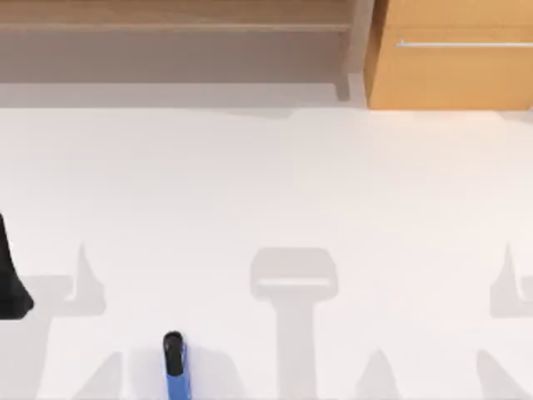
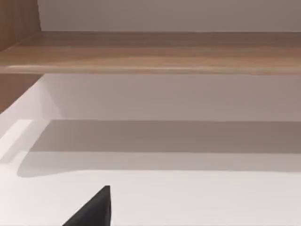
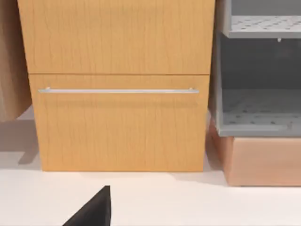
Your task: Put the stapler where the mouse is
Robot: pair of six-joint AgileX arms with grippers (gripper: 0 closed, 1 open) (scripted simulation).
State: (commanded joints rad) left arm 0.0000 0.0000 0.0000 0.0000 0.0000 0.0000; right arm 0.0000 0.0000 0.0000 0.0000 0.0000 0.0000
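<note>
The stapler (image 1: 175, 367) is a small narrow blue bar with a black rounded end. It lies on the white table at the front edge, left of centre, with its black end pointing to the back. The mouse is out of view. A black tip of my left gripper (image 2: 94, 210) shows in the left wrist view, over bare table and facing a wooden shelf. A black tip of my right gripper (image 3: 94, 210) shows in the right wrist view, facing a wooden drawer cabinet. Neither gripper is near the stapler.
A dark shape (image 1: 10, 279) pokes in at the table's left edge; I cannot tell what it is. A long wooden shelf (image 1: 175, 50) runs along the back. A wooden drawer cabinet (image 1: 454, 54) stands at the back right, with a grey rack (image 3: 261, 70) beside it.
</note>
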